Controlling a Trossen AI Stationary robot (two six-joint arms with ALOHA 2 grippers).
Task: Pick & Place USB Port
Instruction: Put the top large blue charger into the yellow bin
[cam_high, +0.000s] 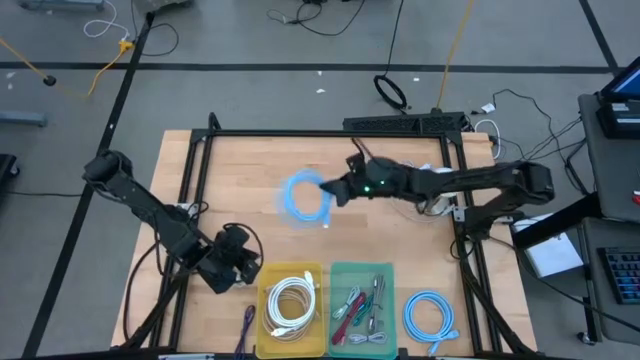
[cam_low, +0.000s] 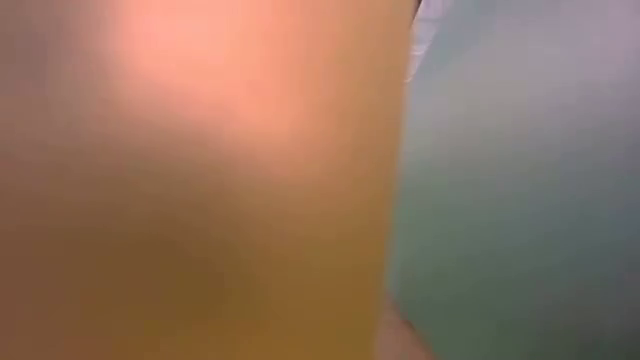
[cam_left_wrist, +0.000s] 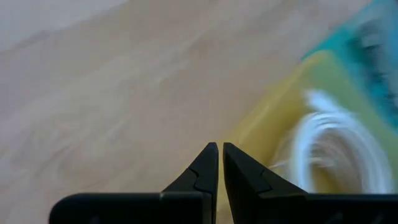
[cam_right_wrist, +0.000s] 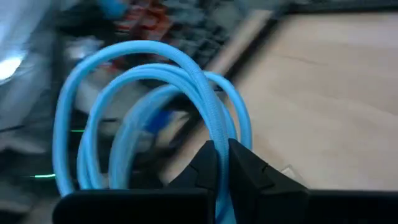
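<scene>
Held cable coil (cam_high: 306, 197): mid-table, behind bins
Left bin (cam_high: 266, 300): holds a coil
Middle bin (cam_high: 336, 277): holds cables
Loose coil (cam_high: 430, 315): right of bins

High cam straight down; low cam jammed against bins (cam_low: 200, 200) — wrists close-up.

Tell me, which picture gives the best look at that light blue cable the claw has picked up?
The right wrist view: the blue cable coil fills it, pinched in the right claw. The high view shows it small and blurred over the table. The low and left wrist views miss it entirely.
</scene>
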